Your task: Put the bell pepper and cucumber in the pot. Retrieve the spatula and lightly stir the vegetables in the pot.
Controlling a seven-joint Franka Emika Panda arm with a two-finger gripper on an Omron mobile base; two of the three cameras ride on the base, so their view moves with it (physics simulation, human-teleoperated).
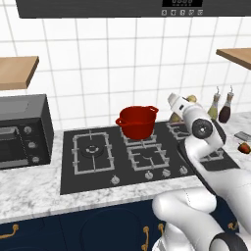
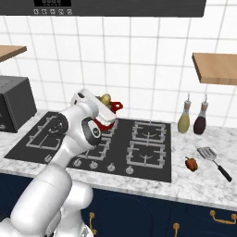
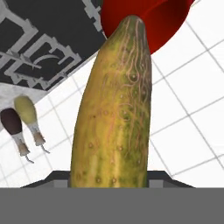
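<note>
Arm bent high over the stove (image 1: 98,169), jaws pinching the cucumber (image 3: 116,113) near the pot (image 1: 137,120).

The round glossy red pot (image 1: 137,121) stands out against the flat black stovetop (image 1: 98,169) with its grey grates. The long cucumber (image 3: 116,118) is yellow-green, veined with pale lines and dotted with small dark spots. At the right edge of the white-and-grey marbled counter (image 2: 194,185) lie a red-and-orange bell pepper (image 2: 191,163) and a grey slotted spatula (image 2: 213,160) with a dark handle.

pot (image 1: 138,121) mouth open above, two bottles (image 2: 193,117) well right
</note>
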